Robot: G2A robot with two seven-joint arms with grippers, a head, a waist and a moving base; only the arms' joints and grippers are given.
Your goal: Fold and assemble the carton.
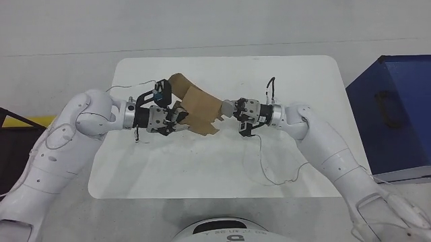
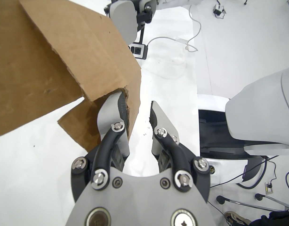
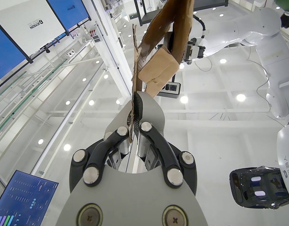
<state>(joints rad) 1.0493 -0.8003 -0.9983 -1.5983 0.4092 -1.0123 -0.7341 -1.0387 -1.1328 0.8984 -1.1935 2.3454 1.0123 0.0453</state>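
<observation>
Your right hand [image 3: 136, 105] clenches one end of the carton [image 1: 199, 107]. Your left hand [image 2: 137, 103] is released, with the opposite wall between its fingers, touching one.

A white table [image 1: 135, 168] with round corners is seen from above, and it is set on a pale grey floor [image 1: 215, 6]. A thin wire [image 1: 261, 164] is seen in loops over the table top, near the front edge on the robot's right side. It cannot be told if the wire is laid on the top or hung just above it. In the left wrist view, a few tiny dark crumbs [image 2: 144, 131] are found scattered on the white top.
</observation>
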